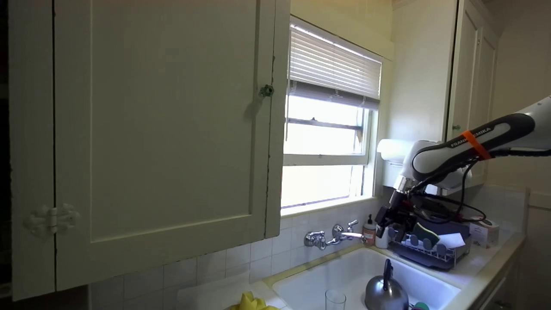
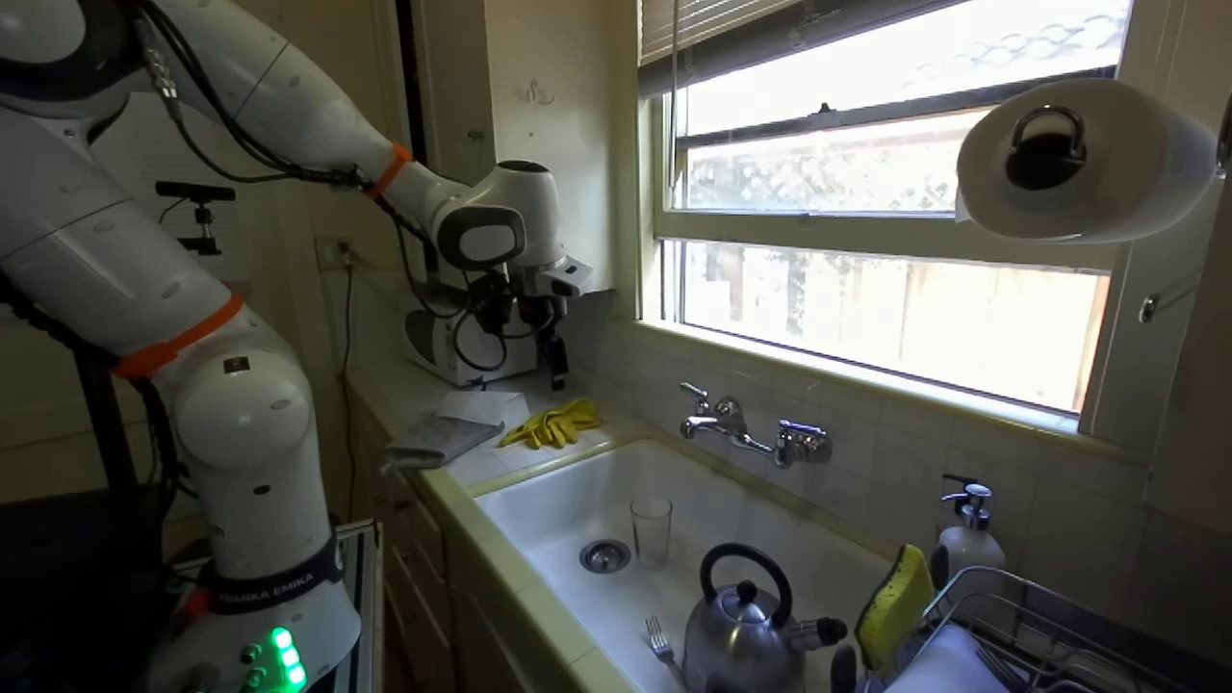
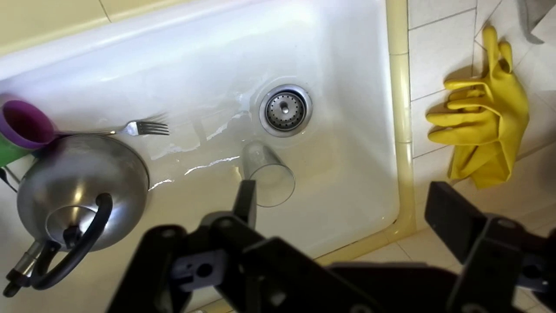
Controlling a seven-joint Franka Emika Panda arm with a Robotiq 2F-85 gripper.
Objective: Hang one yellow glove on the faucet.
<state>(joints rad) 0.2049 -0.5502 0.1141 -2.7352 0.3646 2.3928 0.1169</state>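
The yellow glove (image 3: 512, 104) lies limp on the tiled counter beside the sink, bunched with what looks like a second glove. In an exterior view the yellow glove (image 2: 553, 425) rests near a grey cloth; only a yellow tip of the pile shows low in an exterior view (image 1: 252, 302). A silver faucet (image 2: 731, 428) is mounted on the tiled wall over the sink, bare, and also appears in an exterior view as the faucet (image 1: 333, 237). My gripper (image 3: 341, 195) hangs above the sink's corner, pointing down, jaws wide apart and nothing between them; the glove lies past its right finger.
The white sink (image 3: 347, 78) holds a drinking glass (image 2: 652, 529), a steel kettle (image 2: 741, 635), a fork (image 3: 147, 128) and a purple cup (image 3: 28, 124). A dish rack (image 1: 430, 252), soap bottles (image 1: 369, 230) and a microwave (image 2: 462, 346) stand around it.
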